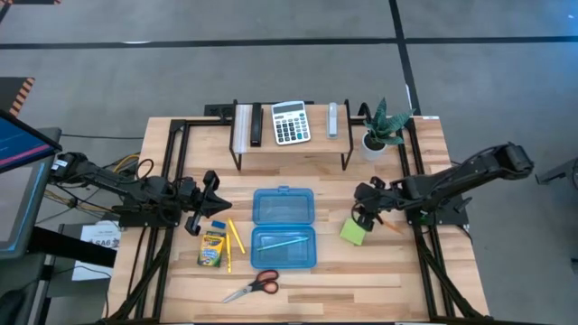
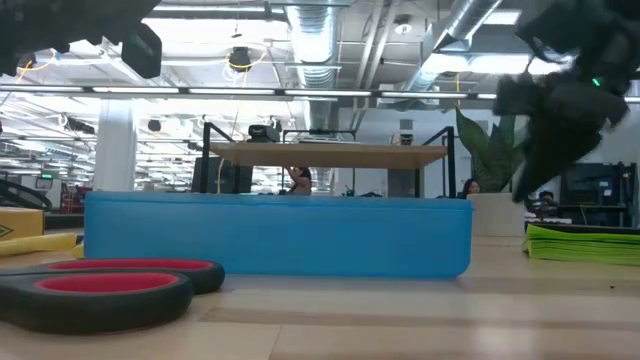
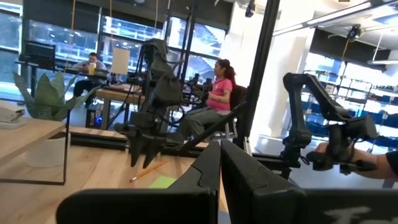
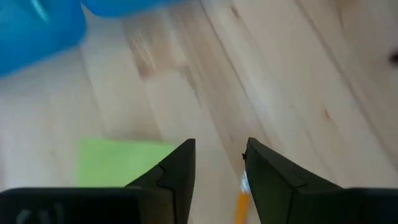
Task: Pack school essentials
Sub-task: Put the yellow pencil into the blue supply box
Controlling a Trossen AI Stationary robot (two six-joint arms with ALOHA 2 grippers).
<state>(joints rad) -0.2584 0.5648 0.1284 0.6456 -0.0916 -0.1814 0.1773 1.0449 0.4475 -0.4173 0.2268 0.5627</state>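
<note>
Red-handled scissors [image 1: 254, 287] at the counter's [image 1: 379, 280] front edge, open blue plastic case [image 1: 284, 227] behind; right gripper [image 4: 219, 155] released above lime-green sticky-note pad [image 1: 353, 231] and orange pencil [image 4: 242, 205]; left gripper [image 1: 217, 208] clenched, empty

Even, bright overhead light falls on the wooden table [image 1: 361, 271], with only soft shadows. Ceiling strip lights [image 2: 330, 92] glare in the low view. The scissors [image 2: 100, 285] nearest that camera are blurred, as is the right wrist's blue pencil case [image 4: 37, 25].

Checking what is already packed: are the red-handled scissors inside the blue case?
No: in the high view the scissors lie on the table in front of the open blue case, outside it.
</note>
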